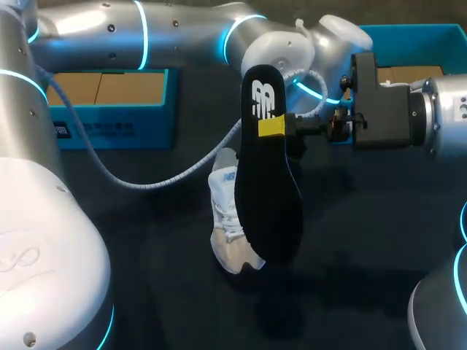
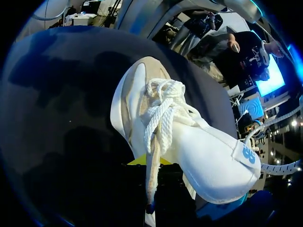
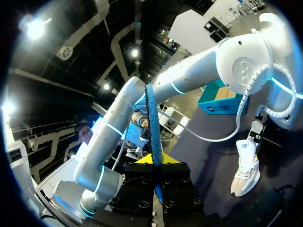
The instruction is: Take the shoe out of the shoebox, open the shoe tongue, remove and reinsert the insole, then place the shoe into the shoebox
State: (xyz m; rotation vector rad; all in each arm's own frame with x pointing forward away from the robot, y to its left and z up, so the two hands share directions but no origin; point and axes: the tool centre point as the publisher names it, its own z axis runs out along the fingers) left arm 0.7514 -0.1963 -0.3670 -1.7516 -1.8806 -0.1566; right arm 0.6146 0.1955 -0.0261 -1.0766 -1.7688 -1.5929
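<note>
Gripped in right jaws: insole [image 1: 270, 189], upright, well above shoe [image 1: 225, 219]. Gripped in left jaws: shoe itself, toe toward tabletop [image 1: 146, 248]. Behind shoe: blue shoebox [image 1: 117, 120].

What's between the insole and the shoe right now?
Nothing visible. The insole hangs in the right gripper, overlapping the shoe in the head view. The shoe's opening is hidden, so I can't vouch for that.
</note>
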